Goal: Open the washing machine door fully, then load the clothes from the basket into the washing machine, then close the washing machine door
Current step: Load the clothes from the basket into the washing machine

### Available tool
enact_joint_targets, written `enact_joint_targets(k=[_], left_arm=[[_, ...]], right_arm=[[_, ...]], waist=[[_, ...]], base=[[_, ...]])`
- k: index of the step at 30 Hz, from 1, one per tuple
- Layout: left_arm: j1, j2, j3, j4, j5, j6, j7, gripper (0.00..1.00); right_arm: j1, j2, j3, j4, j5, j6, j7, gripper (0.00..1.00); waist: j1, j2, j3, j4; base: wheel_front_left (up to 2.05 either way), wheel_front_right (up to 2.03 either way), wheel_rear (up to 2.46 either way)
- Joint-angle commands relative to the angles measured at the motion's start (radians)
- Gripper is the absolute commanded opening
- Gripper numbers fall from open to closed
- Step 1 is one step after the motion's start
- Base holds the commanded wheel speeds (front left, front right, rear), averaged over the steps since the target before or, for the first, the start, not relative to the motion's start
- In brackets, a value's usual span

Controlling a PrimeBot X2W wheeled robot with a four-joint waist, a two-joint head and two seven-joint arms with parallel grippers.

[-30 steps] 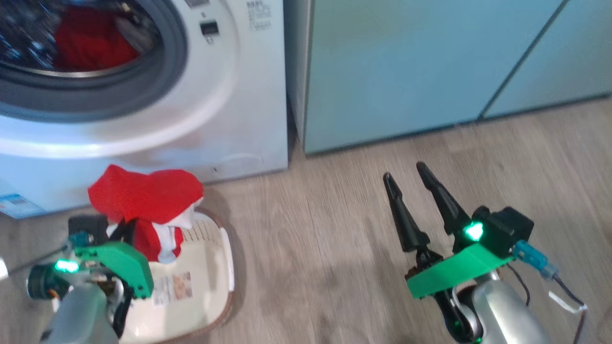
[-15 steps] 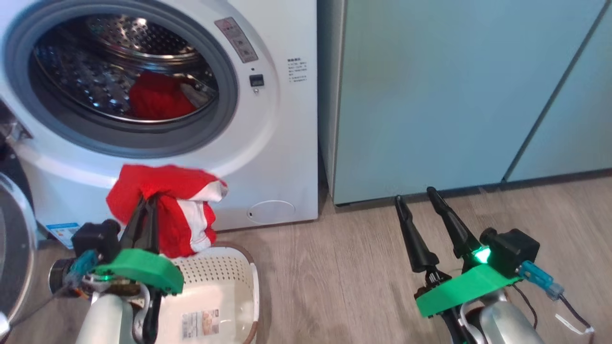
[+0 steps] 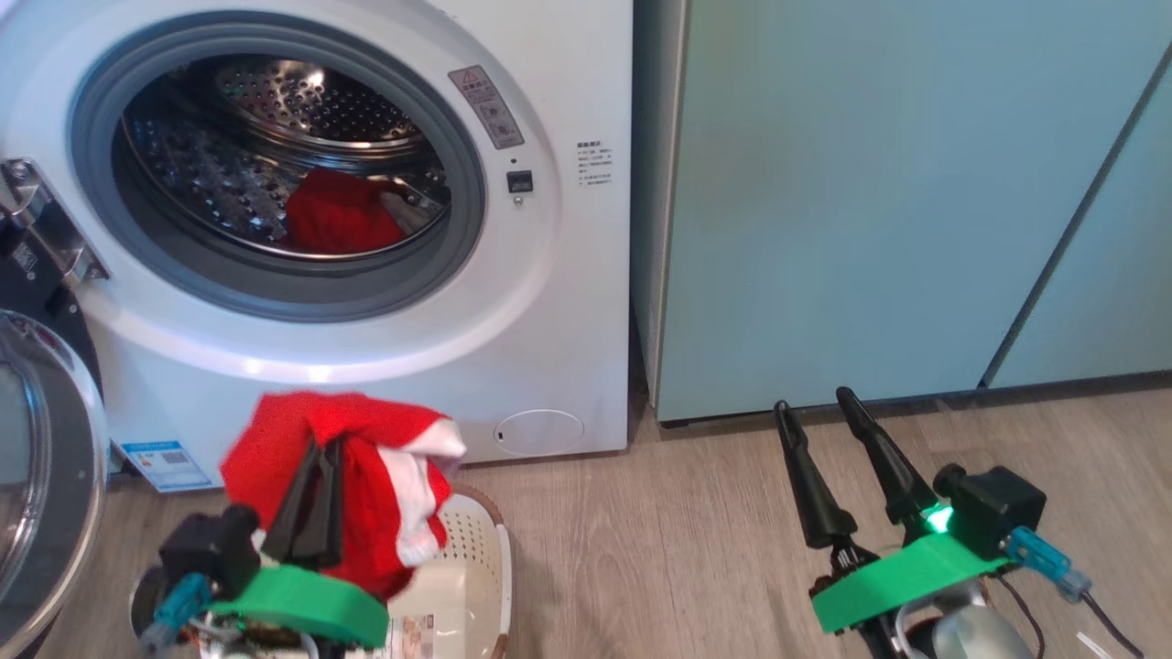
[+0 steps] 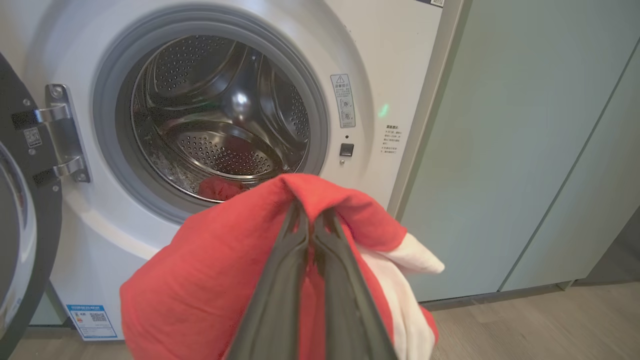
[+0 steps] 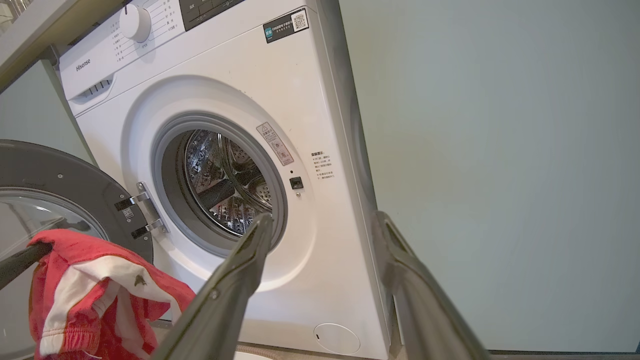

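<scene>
- The washing machine door (image 3: 41, 476) stands swung open, to the left of the left gripper (image 3: 322, 450).
- The left gripper has its two dark fingers pressed together on the clothes (image 3: 385, 485). The red and white fabric hangs over and around the fingertips, lifted off the basket.
- The basket (image 3: 476, 540) stands on the floor just under the hanging fabric, a little to the right of this gripper.
- The washing machine (image 3: 558, 302) is ahead of the left gripper, and its drum (image 3: 275, 119) opens above and beyond the fingertips. Another red piece (image 3: 339, 215) lies at the bottom of the drum.
- The right gripper (image 3: 812, 403) has its fingers spread wide and holds nothing. It hangs over the wooden floor (image 3: 659, 549), well apart from the clothes on its left, with the fingertips pointing to the foot of the pale teal cabinet (image 3: 870, 183).
</scene>
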Motion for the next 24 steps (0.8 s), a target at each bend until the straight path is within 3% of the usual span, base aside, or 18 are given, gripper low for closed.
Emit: enact_joint_targets(k=[1,24], left_arm=[[-0.04,0.003,0.025,-0.039,-0.008,0.012,-0.013,0.0],[-0.046,0.003,-0.003,-0.042,-0.015,0.031,-0.013,0.0]], right_arm=[[-0.025,-0.001,0.016,-0.036,-0.003,0.0,-0.006,1.0],[-0.006,-0.001,0.011,-0.049,0.023,0.0,-0.006,1.0]], waist=[[0.0001,-0.0001,-0.002,0.003],[0.0001,-0.0001,0.007,0.009]], base=[[0.0,0.0,0.0],[0.0,0.0,0.0]])
